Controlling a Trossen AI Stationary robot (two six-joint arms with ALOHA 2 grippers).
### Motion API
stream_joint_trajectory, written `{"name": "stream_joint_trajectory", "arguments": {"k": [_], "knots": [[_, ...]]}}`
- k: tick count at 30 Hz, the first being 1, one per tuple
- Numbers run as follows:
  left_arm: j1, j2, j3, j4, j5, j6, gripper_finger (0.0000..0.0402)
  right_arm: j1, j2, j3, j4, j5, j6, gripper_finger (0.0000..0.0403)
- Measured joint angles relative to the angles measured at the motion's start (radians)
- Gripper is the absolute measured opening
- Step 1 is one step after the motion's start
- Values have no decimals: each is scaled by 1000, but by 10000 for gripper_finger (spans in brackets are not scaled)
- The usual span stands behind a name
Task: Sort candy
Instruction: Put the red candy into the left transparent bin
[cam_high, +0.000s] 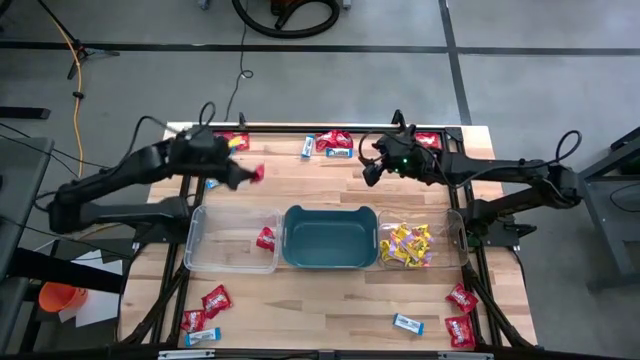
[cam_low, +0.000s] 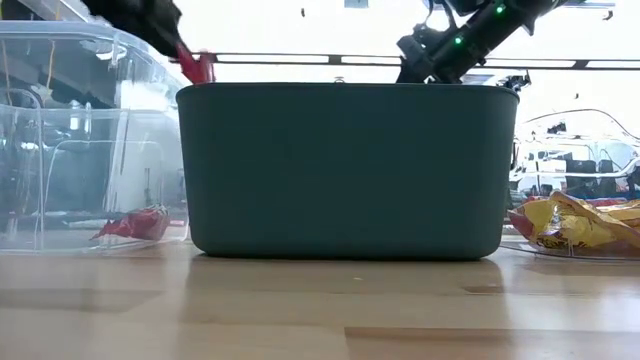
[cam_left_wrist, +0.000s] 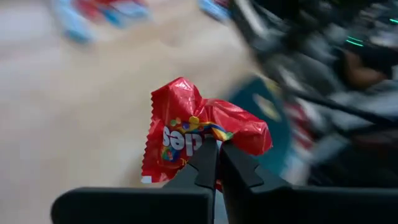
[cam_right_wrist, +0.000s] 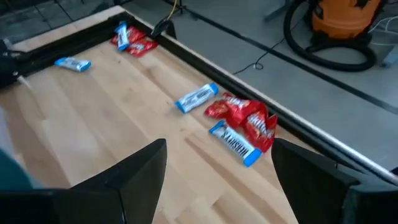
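Pale wooden surface (cam_high: 330, 300), three bins in a row at centre. Left end effector (cam_high: 247, 177), clamped on a crumpled glossy red candy packet (cam_left_wrist: 199, 134), hangs in the air just beyond the clear plastic bin (cam_high: 205, 250) that holds one red packet (cam_high: 265, 238); that bin lies at the left end of the row. Right end effector (cam_right_wrist: 217, 171), fingers apart and empty, waits over a red and blue-white candy cluster (cam_right_wrist: 239, 127) at the far edge. Only the left wrist view shows the pinch; the high and low views show the yellow packets (cam_high: 408, 245) in the right-hand bin.
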Motion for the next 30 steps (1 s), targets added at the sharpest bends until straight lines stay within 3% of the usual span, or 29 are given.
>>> {"name": "stream_joint_trajectory", "arguments": {"k": [9,15,19,25,30], "knots": [[-444,43,94,-87,-3,-296,0,-62,0,0,66,-166,-19,286],[-664,148,42,-129,-11,-309,0,-66,0,0,187,-346,89,286],[-748,193,-14,-144,-74,-236,0,-65,0,1,266,-440,267,286],[-777,207,-75,-215,-156,-70,15,-14,0,79,265,-440,393,286],[-777,201,-94,-225,-190,67,70,50,0,237,68,-373,394,286]]}}
